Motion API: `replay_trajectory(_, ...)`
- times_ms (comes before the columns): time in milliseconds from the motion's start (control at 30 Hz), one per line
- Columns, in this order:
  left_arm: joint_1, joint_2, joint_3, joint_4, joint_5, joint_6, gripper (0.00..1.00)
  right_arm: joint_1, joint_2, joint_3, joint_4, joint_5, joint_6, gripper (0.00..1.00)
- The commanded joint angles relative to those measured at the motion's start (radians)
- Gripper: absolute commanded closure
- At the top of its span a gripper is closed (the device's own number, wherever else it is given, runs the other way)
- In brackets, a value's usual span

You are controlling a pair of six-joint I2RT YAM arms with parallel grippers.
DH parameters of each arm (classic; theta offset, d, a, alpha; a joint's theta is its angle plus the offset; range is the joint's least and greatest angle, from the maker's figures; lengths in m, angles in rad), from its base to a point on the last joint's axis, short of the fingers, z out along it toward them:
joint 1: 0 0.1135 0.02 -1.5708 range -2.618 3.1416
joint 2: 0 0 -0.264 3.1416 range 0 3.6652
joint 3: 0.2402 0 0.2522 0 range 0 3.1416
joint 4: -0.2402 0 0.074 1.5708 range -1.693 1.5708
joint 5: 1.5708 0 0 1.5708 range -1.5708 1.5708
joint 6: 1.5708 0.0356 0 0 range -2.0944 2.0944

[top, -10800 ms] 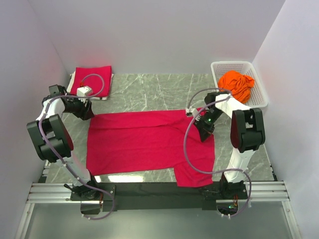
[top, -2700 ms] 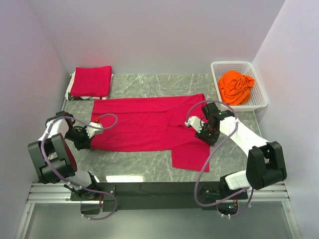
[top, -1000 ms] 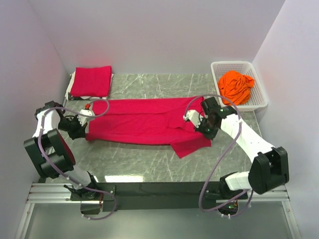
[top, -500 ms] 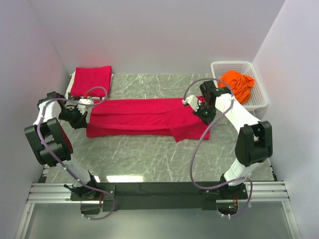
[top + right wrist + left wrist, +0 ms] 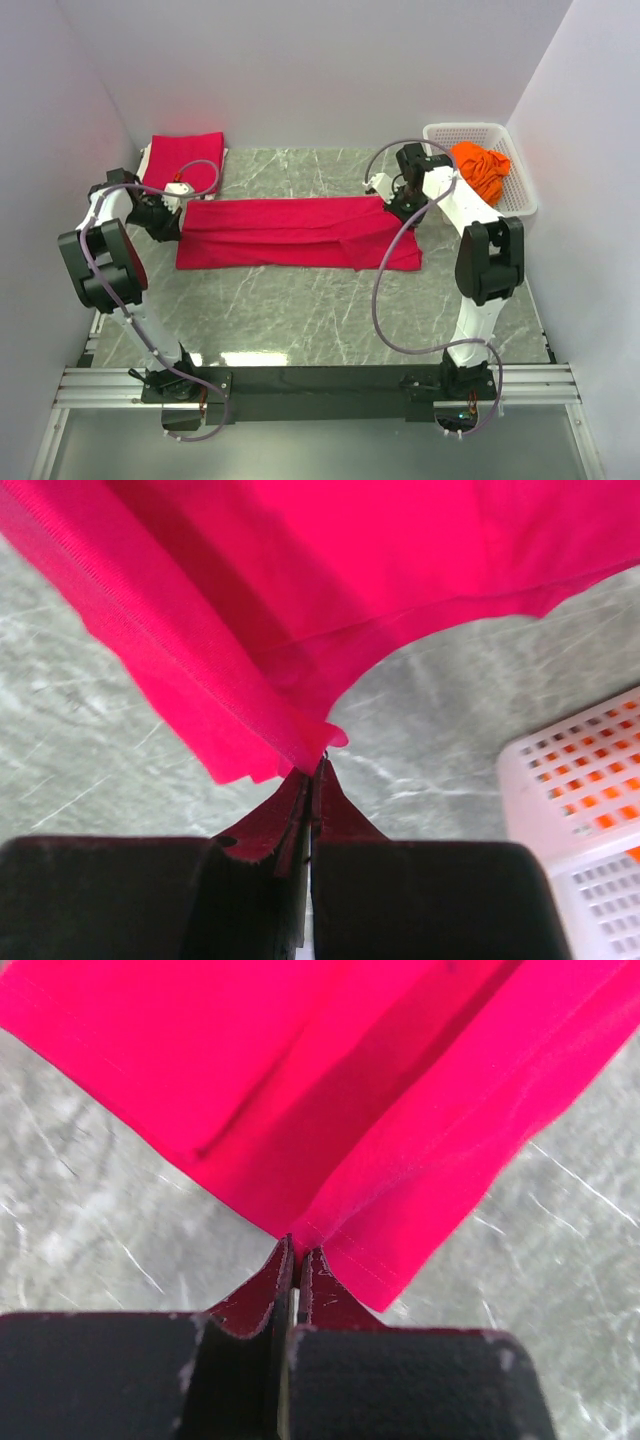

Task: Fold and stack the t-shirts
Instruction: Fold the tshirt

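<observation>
right end effector (image 5: 312,770) pinches crimson t-shirt (image 5: 330,590) beside basket (image 5: 580,800).

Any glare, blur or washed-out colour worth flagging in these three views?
Top external: even light, sharp, one glare strip on the table near its front edge. Left wrist: the red t-shirt is saturated, its folds faint; the left claw is dark. Right wrist: the basket looks slightly soft.

The long shirt (image 5: 290,232) and the folded shirt (image 5: 183,160) far left are crimson. The crumpled shirt (image 5: 480,170) far right is bright orange, its lattice basket (image 5: 462,128) white. The table (image 5: 300,310) is grey-green, pale-veined.
</observation>
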Motion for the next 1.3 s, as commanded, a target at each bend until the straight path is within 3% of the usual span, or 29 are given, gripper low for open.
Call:
replay_trajectory(0,-0.016,0.028,0.055,0.034,-0.017,-0.033,0.99,-0.012,0.050,0.076,-0.014,0.037,-0.022,1.00)
replay_trajectory(500,-0.027,0.086,0.056,0.064,-0.054,-0.041,0.99,-0.012,0.219,0.330,-0.065,0.063,-0.025,1.00)
replay_trajectory(833,-0.039,0.121,0.069,0.109,-0.063,-0.087,0.98,0.006,0.239,0.267,-0.008,0.087,0.002,1.00)
replay_trajectory(933,-0.040,0.129,0.076,0.132,-0.079,-0.133,0.85,0.008,0.256,0.305,0.010,0.095,0.048,0.88)
replay_trajectory(967,-0.040,0.124,0.076,0.150,-0.079,-0.154,0.71,0.008,0.258,0.323,0.020,0.098,0.064,0.73)
replay_trajectory(1067,-0.037,0.100,0.088,0.123,-0.060,-0.168,0.61,0.000,0.226,0.333,0.026,0.104,0.119,0.52)
replay_trajectory(1133,-0.025,0.065,0.086,0.114,-0.037,-0.180,0.59,-0.006,0.195,0.328,0.015,0.101,0.170,0.45)
replay_trajectory(1267,0.019,0.003,0.059,0.061,0.009,-0.191,0.56,-0.087,0.118,0.313,-0.112,-0.045,0.259,0.44)
